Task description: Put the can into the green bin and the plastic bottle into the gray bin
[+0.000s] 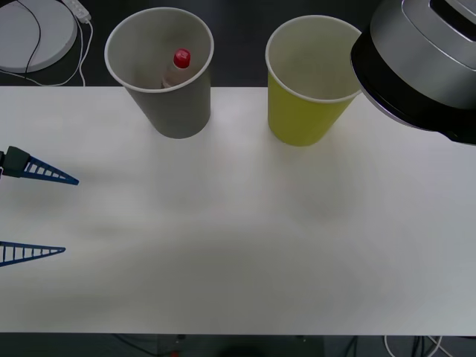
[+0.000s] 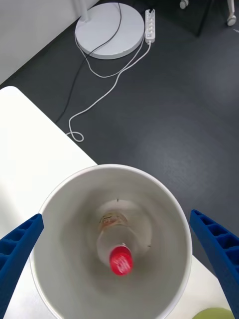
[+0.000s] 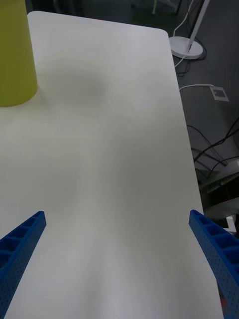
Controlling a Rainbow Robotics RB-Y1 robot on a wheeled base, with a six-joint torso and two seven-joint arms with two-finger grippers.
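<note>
White tabletop [image 1: 245, 245]: right gripper [image 2: 119, 264], jaws wide, is hovering over the gray paper cup [image 1: 160, 67] holding the red-capped clear plastic bottle [image 2: 117, 244], not touching it; left gripper [image 1: 37, 216] is idling wide open.

No words, brands or numbers can be read; the print on the plastic bottle [image 2: 115, 238] inside the gray bin [image 2: 59, 219] is illegible.

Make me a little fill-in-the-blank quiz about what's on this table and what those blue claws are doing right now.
1. The plastic bottle with the red cap stands inside the ____ bin.
2. The green bin stands on the ____ table.
3. The right gripper hangs above the gray bin with its fingers ____.
4. The left gripper, at the table's left edge, holds ____.

Missing words: gray; white; open; nothing
</note>
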